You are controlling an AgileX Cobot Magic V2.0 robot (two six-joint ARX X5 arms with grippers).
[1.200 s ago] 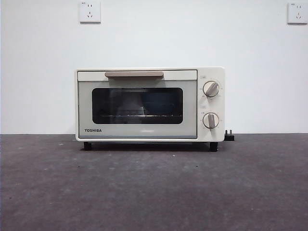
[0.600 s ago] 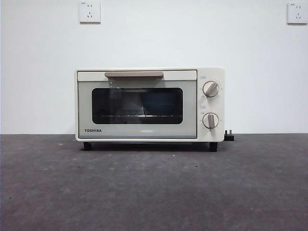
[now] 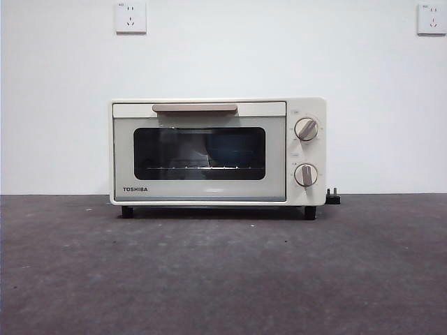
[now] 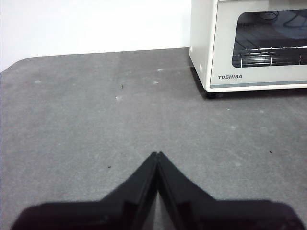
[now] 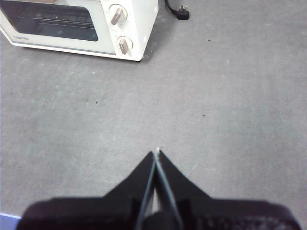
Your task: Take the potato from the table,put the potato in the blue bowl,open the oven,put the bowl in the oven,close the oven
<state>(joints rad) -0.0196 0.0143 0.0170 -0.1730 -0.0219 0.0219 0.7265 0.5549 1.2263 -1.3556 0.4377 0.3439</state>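
The oven (image 3: 217,152) stands shut at the back of the table (image 3: 223,279), against a white wall (image 3: 223,56), its beige handle (image 3: 194,107) lying flat along the top of the door and its two knobs (image 3: 306,129) stacked on the right side of its front. Through the dark glass a blue shape, the bowl (image 3: 230,150), shows dimly on the wire rack (the potato cannot be made out behind the glass). A black plug (image 3: 333,197) lies on the table just beside the oven's right rear foot, and two wall sockets (image 3: 130,17) sit high on the wall.

Both arms wait well back from the oven, above bare table. The left gripper (image 4: 157,154) has its jaws pressed together, tips touching, with nothing between them; its camera sees the oven's left corner (image 4: 249,45). The right gripper (image 5: 157,152) is likewise closed on nothing, with the oven's knob side (image 5: 79,24) and the plug (image 5: 182,13) in its view. Neither arm appears in the front view.
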